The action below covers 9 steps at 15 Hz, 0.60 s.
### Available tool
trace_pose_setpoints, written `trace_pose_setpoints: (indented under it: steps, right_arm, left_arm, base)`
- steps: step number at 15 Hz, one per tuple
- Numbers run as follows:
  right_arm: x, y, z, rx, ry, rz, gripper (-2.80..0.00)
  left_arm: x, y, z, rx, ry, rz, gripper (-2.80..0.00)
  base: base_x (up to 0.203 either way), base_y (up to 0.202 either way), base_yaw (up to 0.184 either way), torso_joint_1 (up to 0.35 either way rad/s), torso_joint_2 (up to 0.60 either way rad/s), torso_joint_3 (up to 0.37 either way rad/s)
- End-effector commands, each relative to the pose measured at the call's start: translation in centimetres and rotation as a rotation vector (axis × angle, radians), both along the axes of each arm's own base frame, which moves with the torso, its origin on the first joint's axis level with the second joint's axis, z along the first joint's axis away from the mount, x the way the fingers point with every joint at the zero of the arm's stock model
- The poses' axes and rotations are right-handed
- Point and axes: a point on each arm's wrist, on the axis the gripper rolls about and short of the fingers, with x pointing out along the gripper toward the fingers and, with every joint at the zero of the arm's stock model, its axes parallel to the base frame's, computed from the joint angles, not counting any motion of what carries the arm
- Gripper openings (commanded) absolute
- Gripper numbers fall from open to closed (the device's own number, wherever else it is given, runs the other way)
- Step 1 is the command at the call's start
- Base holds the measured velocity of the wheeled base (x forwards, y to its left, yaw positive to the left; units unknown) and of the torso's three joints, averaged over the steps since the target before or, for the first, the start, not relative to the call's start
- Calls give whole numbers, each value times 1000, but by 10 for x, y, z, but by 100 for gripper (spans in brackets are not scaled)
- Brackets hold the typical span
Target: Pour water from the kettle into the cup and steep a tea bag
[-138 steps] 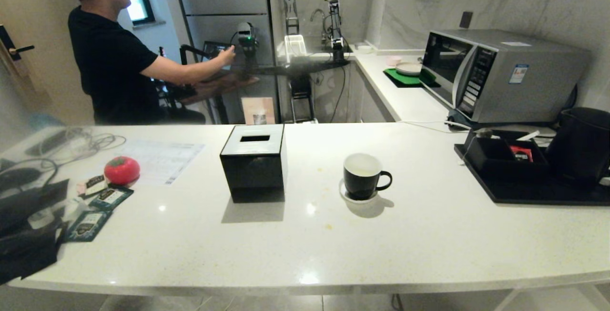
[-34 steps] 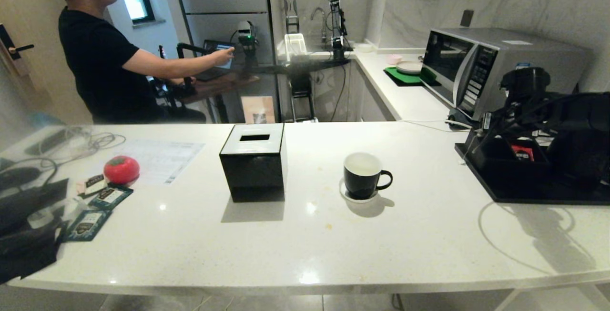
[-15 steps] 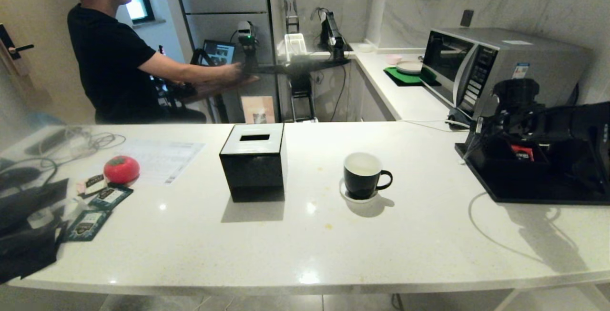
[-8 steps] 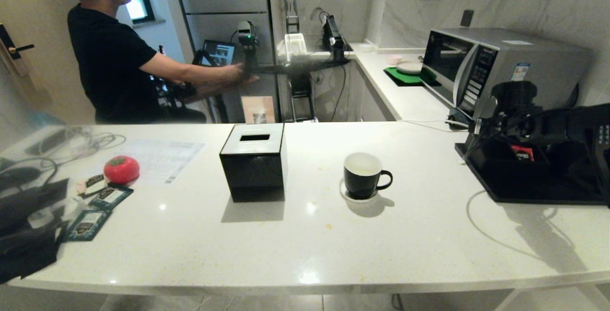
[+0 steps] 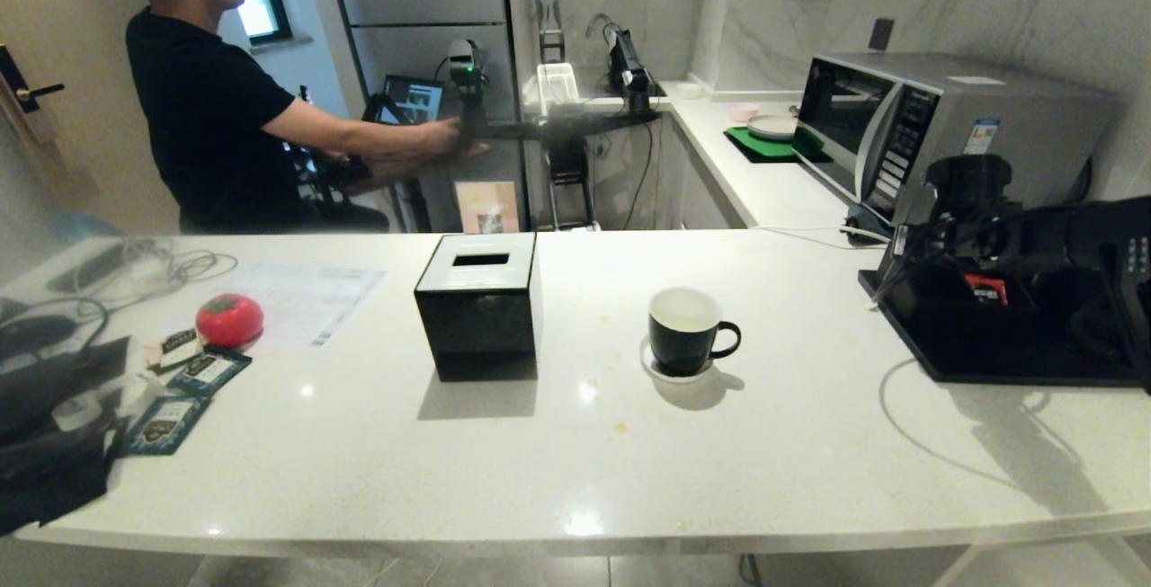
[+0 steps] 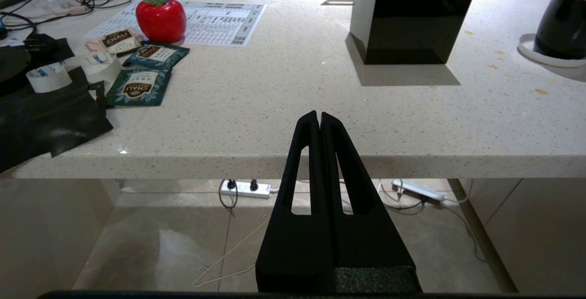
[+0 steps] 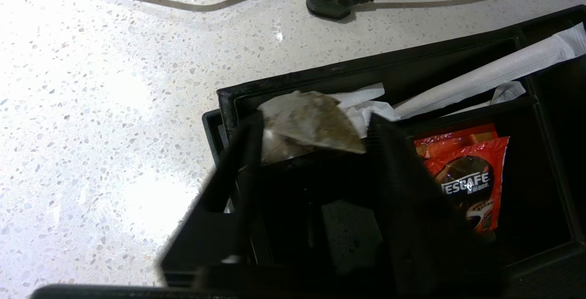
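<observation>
Right gripper (image 7: 313,138) hangs over black tray (image 7: 366,67) at counter's right edge, jaws half-open astride tea bag (image 7: 309,122), not clamped, placed to pinch; cup (image 5: 685,332) mid-counter

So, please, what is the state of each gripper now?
Left gripper: shut, empty, before the counter edge.
Right gripper: jaws apart around the tea bag in the black tray; grip cannot be told.
</observation>
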Motion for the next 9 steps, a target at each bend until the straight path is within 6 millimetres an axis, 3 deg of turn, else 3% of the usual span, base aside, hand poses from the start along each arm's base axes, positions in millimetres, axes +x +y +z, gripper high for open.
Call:
trace_pose_setpoints:
  steps: [1,9]
  right_arm:
    - [-1,0,2,-1,-4,-2,-280]
    - [-4,5,14,-4,-28,8,-280]
  left_arm:
    - [0,0,0,-1,0,0,-280]
    - [0,0,0,-1,0,0,-280]
  base:
    - [0,0,0,0,0,0]
    - [0,0,0,0,0,0]
